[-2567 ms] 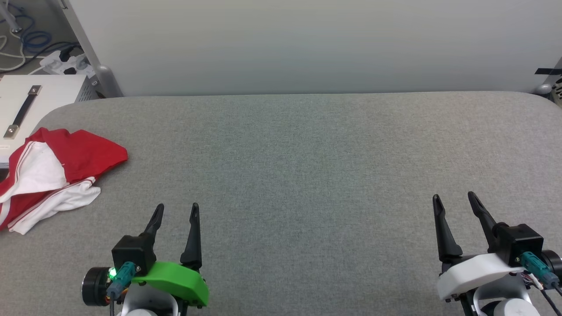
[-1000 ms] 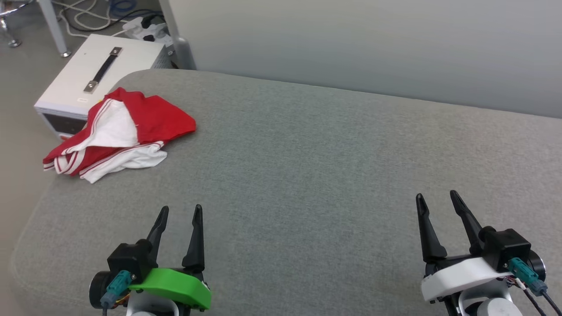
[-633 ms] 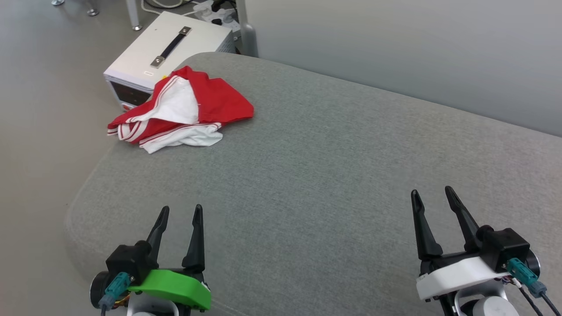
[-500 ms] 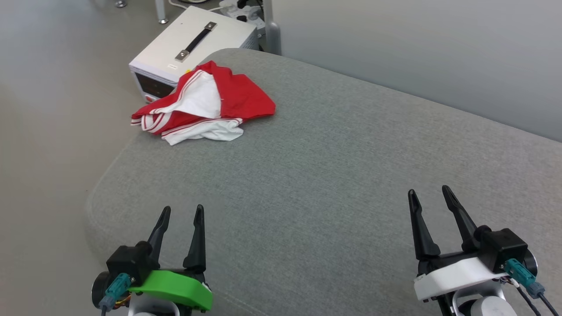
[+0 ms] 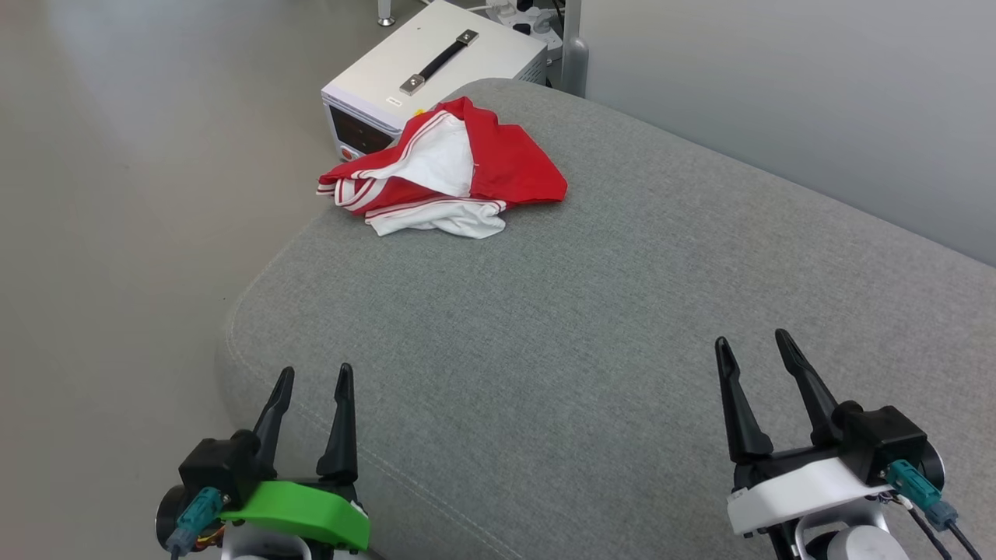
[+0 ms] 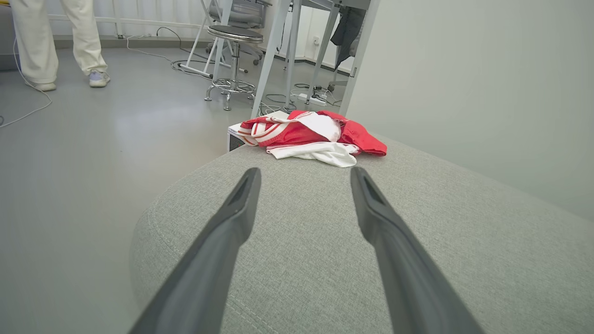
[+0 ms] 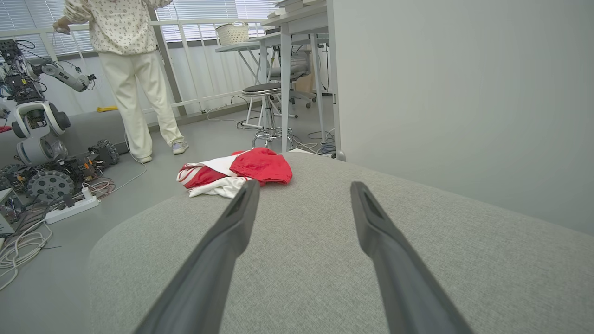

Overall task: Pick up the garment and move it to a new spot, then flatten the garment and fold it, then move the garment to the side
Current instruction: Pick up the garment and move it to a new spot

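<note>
Garment: your crumpled red-and-white garment (image 5: 459, 175) is lying upper centre in the head view, on the far corner of the grey padded surface (image 5: 591, 334), seemingly overhanging its edge.
Left: your left gripper (image 5: 315, 370) is hovering lower left, fingers spread, gripping nothing.
Right: your right gripper (image 5: 751, 339) is hovering lower right, fingers spread, gripping nothing.

You have bright, even light throughout, with only faint, soft shadows. Windows (image 7: 209, 11) at the right wrist view's top left glare white, the floor (image 6: 116, 130) carries a pale sheen, and both wrist views bow at their edges.
</note>
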{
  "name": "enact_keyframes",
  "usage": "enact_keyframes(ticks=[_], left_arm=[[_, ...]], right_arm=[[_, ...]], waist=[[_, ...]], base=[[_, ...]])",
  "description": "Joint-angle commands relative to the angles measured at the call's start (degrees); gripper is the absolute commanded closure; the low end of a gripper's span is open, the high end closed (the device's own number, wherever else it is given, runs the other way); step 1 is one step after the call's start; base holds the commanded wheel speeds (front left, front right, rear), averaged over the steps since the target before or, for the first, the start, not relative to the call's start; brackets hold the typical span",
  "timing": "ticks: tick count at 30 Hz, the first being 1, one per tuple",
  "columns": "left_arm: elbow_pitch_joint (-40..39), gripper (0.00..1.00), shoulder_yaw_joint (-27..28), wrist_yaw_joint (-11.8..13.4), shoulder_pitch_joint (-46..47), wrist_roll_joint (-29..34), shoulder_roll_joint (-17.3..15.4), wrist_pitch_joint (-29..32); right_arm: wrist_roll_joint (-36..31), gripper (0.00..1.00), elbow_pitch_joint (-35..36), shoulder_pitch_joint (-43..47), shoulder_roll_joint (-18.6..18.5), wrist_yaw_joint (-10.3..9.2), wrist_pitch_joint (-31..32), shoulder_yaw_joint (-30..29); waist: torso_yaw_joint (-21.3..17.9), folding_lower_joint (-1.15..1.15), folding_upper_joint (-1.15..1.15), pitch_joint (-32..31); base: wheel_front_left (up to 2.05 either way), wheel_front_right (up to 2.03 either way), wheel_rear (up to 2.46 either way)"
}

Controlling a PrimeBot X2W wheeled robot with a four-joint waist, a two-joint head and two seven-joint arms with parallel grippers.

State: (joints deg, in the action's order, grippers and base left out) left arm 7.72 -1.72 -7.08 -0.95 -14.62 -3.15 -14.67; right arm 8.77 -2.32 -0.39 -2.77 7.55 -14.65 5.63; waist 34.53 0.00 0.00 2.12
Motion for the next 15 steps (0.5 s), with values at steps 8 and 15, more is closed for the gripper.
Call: enact_keyframes(ticks=[8,15], left_arm=[[0.8,0.0,0.4,-0.4,0.3,-2.4,0.3,-0.3],[4.1,0.0,0.8,-0.4,4.1,-3.7,0.2,-0.3]], right_arm=[[-0.7,0.0,0.4,-0.9,-0.1,-0.06,-0.3,-0.2],[-3.3,0.0,1.5,-2.6,-0.1,-0.06,-0.3,0.7]], waist=[[-1.5,0.0,0.0,1.3],[-3.8,0.0,0.0,6.5]], base=[[0.0,0.0,0.0],[0.0,0.0,0.0]])
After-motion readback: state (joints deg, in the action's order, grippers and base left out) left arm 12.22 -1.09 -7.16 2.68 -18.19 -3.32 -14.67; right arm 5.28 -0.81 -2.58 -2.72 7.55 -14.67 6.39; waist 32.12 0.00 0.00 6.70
